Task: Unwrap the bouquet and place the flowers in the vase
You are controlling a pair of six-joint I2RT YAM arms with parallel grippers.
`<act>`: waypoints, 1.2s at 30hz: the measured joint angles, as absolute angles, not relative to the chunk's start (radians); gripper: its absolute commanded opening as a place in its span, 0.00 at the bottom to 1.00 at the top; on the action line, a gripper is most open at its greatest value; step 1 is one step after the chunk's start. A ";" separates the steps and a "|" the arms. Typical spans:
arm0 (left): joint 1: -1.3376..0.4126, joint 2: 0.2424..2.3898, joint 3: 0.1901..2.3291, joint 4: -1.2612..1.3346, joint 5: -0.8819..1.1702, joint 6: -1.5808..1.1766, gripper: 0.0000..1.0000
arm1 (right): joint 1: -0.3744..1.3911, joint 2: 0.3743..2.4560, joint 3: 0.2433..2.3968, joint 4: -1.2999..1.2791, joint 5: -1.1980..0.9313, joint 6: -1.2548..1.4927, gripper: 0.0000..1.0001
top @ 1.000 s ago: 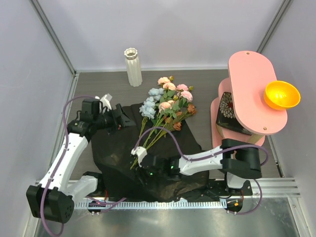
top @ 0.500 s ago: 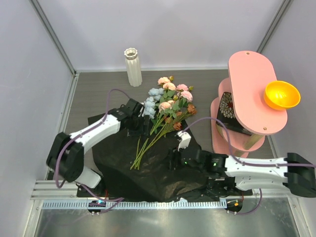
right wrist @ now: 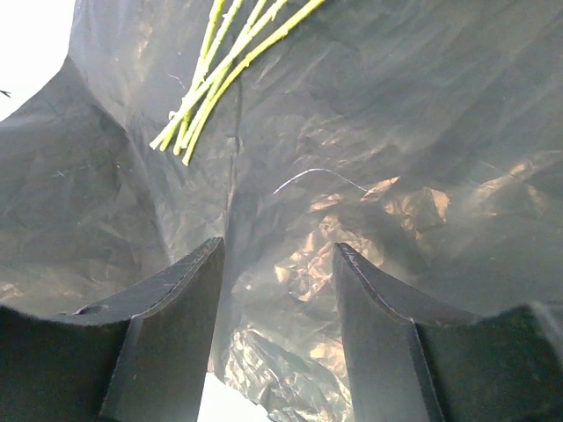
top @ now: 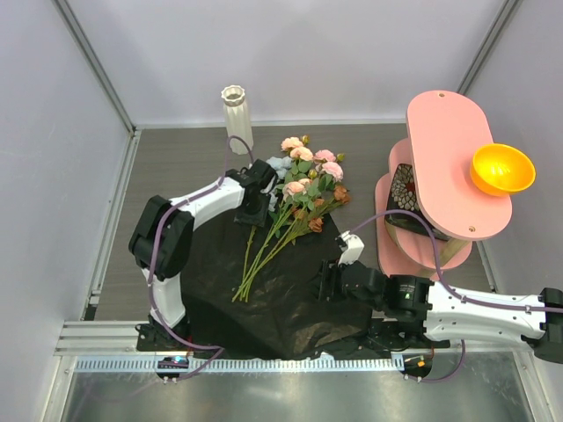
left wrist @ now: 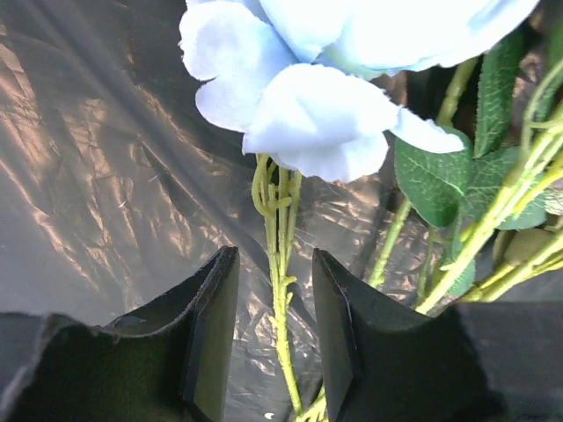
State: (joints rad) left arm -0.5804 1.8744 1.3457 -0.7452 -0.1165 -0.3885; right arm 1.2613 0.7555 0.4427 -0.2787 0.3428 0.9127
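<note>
The left gripper (left wrist: 274, 264) has its jaws narrowed but not yet touching, one on each side of a thin green stem (left wrist: 280, 299) just under a pale-blue artificial rose (left wrist: 308, 97). A second ago it hung wide above the crumpled black wrapping paper (top: 211, 272) beside the blue flower heads, and the arm has since come down. The right gripper (right wrist: 277, 255) is parted with nothing between its fingers, above bare paper, with the cut stem ends (right wrist: 207, 83) lying ahead of it. It has backed away from those ends toward the right side of the sheet (near the foot of the pink tiered stand (top: 449, 114)). The flowers (top: 303, 176), pink, peach, blue and rust, lie loose on the opened paper, so the unwrapping looks done. The tall ribbed white vase (top: 237, 119) stands upright just beyond the paper, with no flower in it. Pinching that stem seems the step in hand, ahead of a first lift toward the vase
</note>
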 measured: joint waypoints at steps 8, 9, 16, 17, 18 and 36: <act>-0.580 1.966 1.399 -0.772 -0.150 -0.355 0.26 | 1.261 0.774 0.442 -0.301 0.326 0.920 0.58; -0.580 1.979 1.407 -0.776 -0.152 -0.352 0.23 | 1.261 0.782 0.442 -0.300 0.319 0.919 0.58; -0.580 2.000 1.438 -0.785 -0.159 -0.339 0.00 | 1.261 0.795 0.426 -0.300 0.297 0.894 0.59; -0.580 2.000 1.438 -0.785 -0.162 -0.337 0.00 | 1.261 0.794 0.422 -0.300 0.297 0.886 0.59; -0.580 1.996 1.438 -0.782 -0.171 -0.337 0.00 | 1.261 0.792 0.421 -0.300 0.298 0.876 0.60; -0.580 1.457 1.213 -0.509 -0.251 -0.463 0.00 | 1.103 1.127 0.566 -0.067 0.080 0.609 0.80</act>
State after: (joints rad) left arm -0.5804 1.4570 1.2129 -0.5091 -0.2508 -0.4629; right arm 1.1027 1.1275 0.5659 -0.0666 0.0795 0.6090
